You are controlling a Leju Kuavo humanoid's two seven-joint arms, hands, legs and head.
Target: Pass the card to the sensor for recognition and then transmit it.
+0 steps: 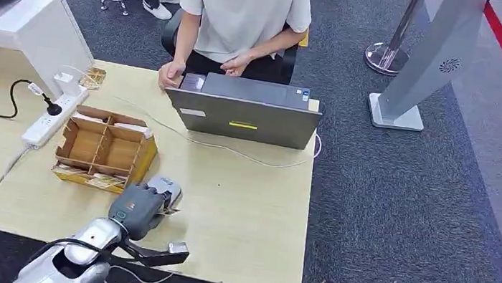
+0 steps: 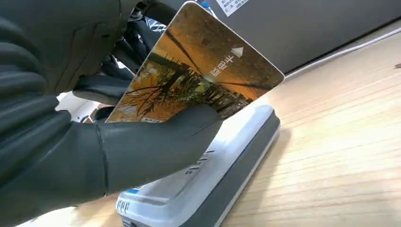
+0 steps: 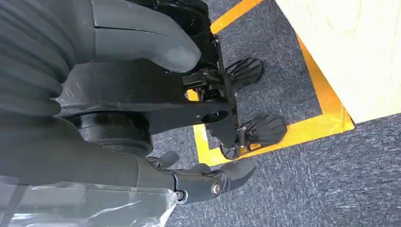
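Near the desk's (image 1: pixel 253 214) front edge, the left hand (image 2: pixel 94 142) pinches the card (image 2: pixel 203 71) just over the sensor (image 2: pixel 222 161). It looks thin, stiff, slick, best pinched by its edge. The right hand (image 3: pixel 142 94) hangs, fingers loosely apart, holding nothing

Glossy plastic card (image 2: pixel 203 75); smooth plastic sensor (image 2: pixel 213 175); matt wood-grain table (image 1: pixel 253 214); rough carpet (image 1: pixel 406 204).

The card (image 2: pixel 203 75) held by the left hand (image 2: pixel 85 142) over the sensor (image 2: pixel 213 175) carries white Chinese characters, perhaps "取电卡", beside a small white arrow; the print on the sensor and the laptop (image 1: pixel 245 108) label is too small to read.
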